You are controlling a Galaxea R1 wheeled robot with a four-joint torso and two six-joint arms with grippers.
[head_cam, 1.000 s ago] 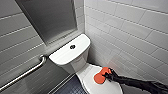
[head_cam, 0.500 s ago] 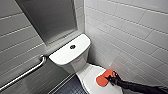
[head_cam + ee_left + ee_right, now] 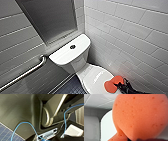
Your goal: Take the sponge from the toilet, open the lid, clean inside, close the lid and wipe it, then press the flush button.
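Observation:
The white toilet [image 3: 74, 65] stands in the corner with its lid [image 3: 93, 78] down. The dark round flush button [image 3: 72, 46] sits in the middle of the tank top. My right gripper [image 3: 121, 85] comes in from the lower right and is shut on the orange-red sponge [image 3: 112, 84]. It holds the sponge at the lid's right edge, close to the tiled wall. In the right wrist view the sponge [image 3: 140, 116] looms large, with the white lid [image 3: 107, 127] behind it. My left gripper is open.
A steel grab bar [image 3: 25, 73] runs along the left wall. A grey panel [image 3: 50, 20] hangs above the tank. White tiled wall [image 3: 130, 37] lies close on the right. Dark floor [image 3: 70, 87] is left of the bowl. A blue cable [image 3: 31, 126] crosses the left wrist view.
My right gripper has carried the sponge from over the lid's middle to the right, toward the lid's right edge and nearer to me. The toilet and the camera have stayed put.

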